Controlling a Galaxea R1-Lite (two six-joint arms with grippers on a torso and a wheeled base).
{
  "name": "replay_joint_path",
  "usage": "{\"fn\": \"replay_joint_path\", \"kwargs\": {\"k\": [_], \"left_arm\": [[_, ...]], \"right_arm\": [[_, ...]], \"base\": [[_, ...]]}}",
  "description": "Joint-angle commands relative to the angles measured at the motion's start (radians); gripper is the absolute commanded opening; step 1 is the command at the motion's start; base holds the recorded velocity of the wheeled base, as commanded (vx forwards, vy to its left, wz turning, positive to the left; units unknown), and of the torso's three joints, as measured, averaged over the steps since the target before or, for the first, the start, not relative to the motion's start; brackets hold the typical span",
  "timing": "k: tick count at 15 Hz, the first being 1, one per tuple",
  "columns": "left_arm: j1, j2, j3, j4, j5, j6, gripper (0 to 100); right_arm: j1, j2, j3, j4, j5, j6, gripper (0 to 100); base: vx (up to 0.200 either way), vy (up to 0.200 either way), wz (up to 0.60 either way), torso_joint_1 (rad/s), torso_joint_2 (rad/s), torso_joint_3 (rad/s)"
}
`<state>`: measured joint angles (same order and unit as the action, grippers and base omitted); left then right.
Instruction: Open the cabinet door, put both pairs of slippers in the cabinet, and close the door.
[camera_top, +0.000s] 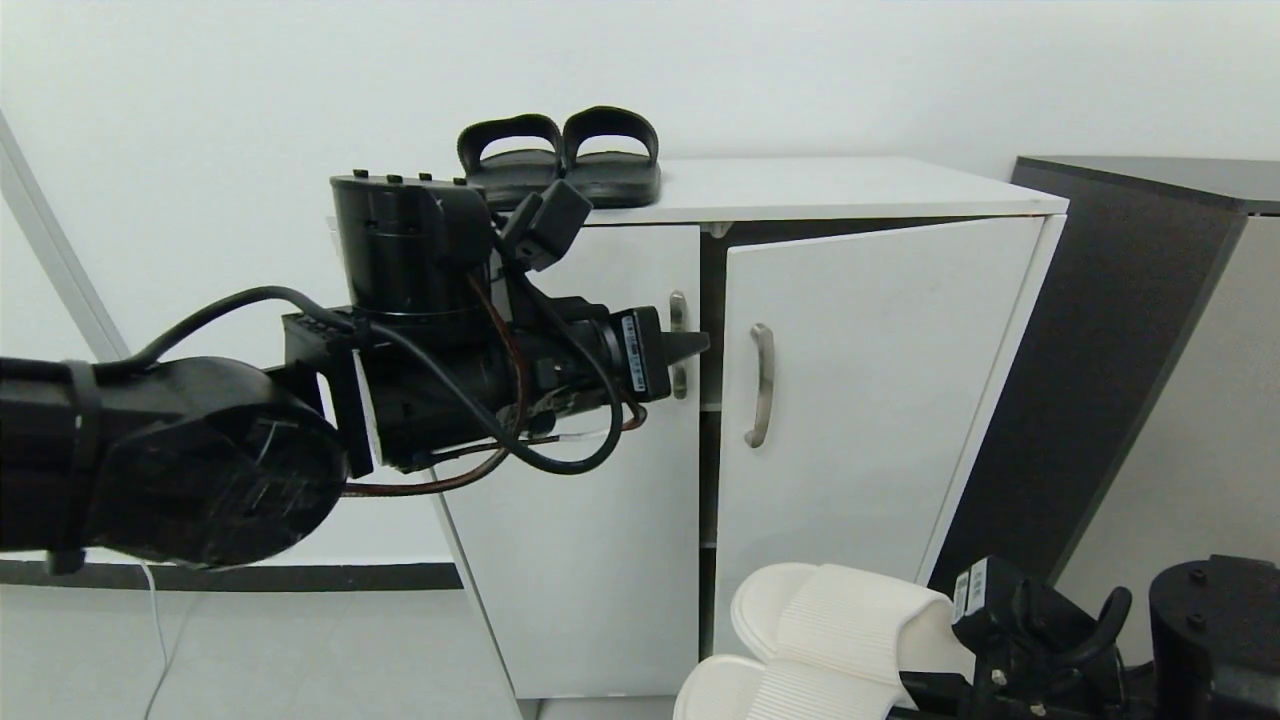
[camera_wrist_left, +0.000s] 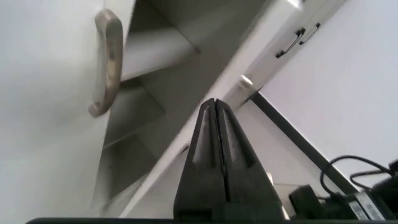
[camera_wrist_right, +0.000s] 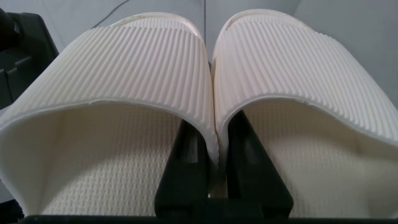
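At the door gap, left gripper, pinched shut and empty, points beside left handle; right gripper clamps white slippers below.

- An upper pair of slippers is set on the cabinet, toward its left end.
- The left gripper is placed at the gap between the doors, just beside the left handle.
- A lower pair of slippers is held on the right gripper, low before the right door.
- A second cabinet is placed to the right.

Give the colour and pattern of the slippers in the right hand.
White slippers: cream, ribbed straps, dimpled insoles; best in the right wrist view.
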<state>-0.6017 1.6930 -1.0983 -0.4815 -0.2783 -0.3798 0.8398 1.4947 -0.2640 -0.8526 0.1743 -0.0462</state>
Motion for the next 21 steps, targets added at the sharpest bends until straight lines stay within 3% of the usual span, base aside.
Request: {"fn": "replay_joint_path", "kwargs": {"k": [1, 5, 9, 13, 16, 18, 20, 21], "left_arm": [[0.013, 0.077, -0.058, -0.002, -0.005, -0.001, 0], [0.011, 0.175, -0.149, -0.032, -0.004, -0.022, 0], [0.005, 0.200, -0.150, -0.074, -0.004, -0.025, 0], [-0.013, 0.194, -0.141, -0.075, 0.004, -0.024, 0], [-0.113, 0.143, -0.055, -0.124, 0.007, -0.018, 0], [-0.221, 0.096, 0.008, -0.161, 0.007, -0.011, 0], [-0.224, 0.083, 0.012, -0.166, 0.007, -0.010, 0], [-0.179, 0.071, 0.018, -0.166, 0.007, -0.011, 0]], "right_arm": [[0.001, 0.002, 0.000, 0.000, 0.001, 0.000, 0], [0.001, 0.004, 0.000, 0.001, 0.001, 0.000, 0], [0.004, 0.007, -0.001, 0.001, -0.001, 0.000, 0], [0.010, 0.007, -0.001, 0.001, -0.001, 0.000, 0], [0.021, 0.007, 0.000, 0.003, -0.002, 0.000, 0], [0.030, 0.007, 0.002, 0.003, -0.002, 0.000, 0], [0.032, 0.006, 0.002, 0.003, -0.002, 0.000, 0], [0.032, 0.002, 0.002, 0.003, -0.002, 0.000, 0]], "base": [[0.000, 0.000, 0.00, 0.000, 0.00, 0.000], [0.000, 0.000, 0.00, 0.000, 0.00, 0.000], [0.000, 0.000, 0.00, 0.000, 0.00, 0.000], [-0.200, 0.000, 0.00, 0.002, 0.00, 0.004], [-0.200, 0.000, 0.00, -0.001, 0.00, 0.001], [-0.200, 0.000, 0.00, 0.002, 0.00, 0.005], [-0.200, 0.000, 0.00, 0.005, 0.00, 0.005], [0.000, 0.000, 0.00, 0.000, 0.00, 0.000]]}}
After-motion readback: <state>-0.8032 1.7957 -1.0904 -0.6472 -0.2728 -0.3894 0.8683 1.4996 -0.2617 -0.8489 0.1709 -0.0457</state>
